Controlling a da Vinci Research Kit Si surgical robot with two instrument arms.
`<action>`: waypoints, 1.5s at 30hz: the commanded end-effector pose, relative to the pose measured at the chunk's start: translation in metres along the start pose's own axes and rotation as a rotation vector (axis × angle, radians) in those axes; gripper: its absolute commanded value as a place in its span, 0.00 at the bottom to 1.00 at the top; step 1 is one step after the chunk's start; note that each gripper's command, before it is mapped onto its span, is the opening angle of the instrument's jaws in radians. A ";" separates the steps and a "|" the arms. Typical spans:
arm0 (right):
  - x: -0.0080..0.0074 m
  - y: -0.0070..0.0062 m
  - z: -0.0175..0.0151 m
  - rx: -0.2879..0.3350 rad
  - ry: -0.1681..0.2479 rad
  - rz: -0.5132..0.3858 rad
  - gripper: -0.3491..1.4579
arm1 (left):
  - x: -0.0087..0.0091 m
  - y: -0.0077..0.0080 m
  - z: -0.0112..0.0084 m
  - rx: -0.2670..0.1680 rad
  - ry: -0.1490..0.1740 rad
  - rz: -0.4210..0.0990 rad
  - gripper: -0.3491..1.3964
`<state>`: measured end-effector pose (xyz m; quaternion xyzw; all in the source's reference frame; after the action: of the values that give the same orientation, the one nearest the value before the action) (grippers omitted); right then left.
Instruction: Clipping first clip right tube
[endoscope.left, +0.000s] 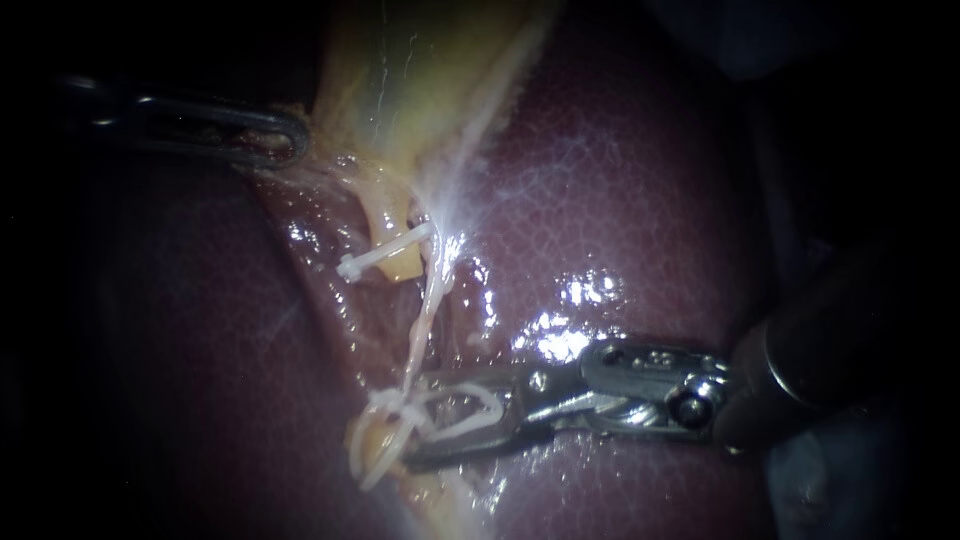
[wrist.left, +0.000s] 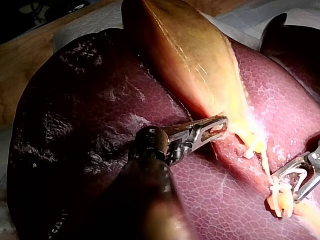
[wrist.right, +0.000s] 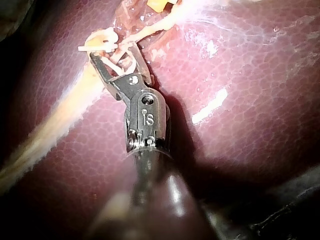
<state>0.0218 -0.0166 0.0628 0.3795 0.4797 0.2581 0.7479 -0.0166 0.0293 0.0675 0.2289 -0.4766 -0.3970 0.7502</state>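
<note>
Wood bench (wrist.left: 15, 85) under liver (wrist.left: 90, 100); L instrument (wrist.left: 220, 124) grips gallbladder (wrist.left: 190, 55), R instrument (endoscope.left: 430, 425) holds clip (endoscope.left: 465, 400).

Our right instrument (endoscope.left: 425, 420) is silver metal with slim jaws, round screws at the hinge and a dark shaft; our left instrument (endoscope.left: 292, 135) has darker, slotted jaws.

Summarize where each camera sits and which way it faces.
Endoscope: close over the tissue, facing liver and gallbladder; left instrument enters from the left, right instrument from the right.
Left wrist: on the left arm, looking down its shaft to jaws shut on the gallbladder edge.
Right wrist: on the right arm, looking down its shaft to jaws holding a clip at a tube.
Shared: all three show the right instrument's clip.
</note>
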 end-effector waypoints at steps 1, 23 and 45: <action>0.0000 -0.0001 -0.0001 0.000 0.000 0.000 0.46 | 0.0001 0.0000 0.0000 0.000 0.000 0.000 0.00; 0.0029 -0.0028 -0.0079 -0.008 0.011 0.026 0.47 | 0.0001 0.0001 -0.0001 0.001 0.000 0.000 0.00; -0.0019 0.0035 -0.0051 0.001 0.005 0.033 0.47 | 0.0002 0.0001 0.0000 0.000 0.000 0.001 0.00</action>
<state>0.0163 -0.0144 0.0655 0.3895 0.4765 0.2716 0.7399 -0.0165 0.0292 0.0677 0.2291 -0.4771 -0.3962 0.7503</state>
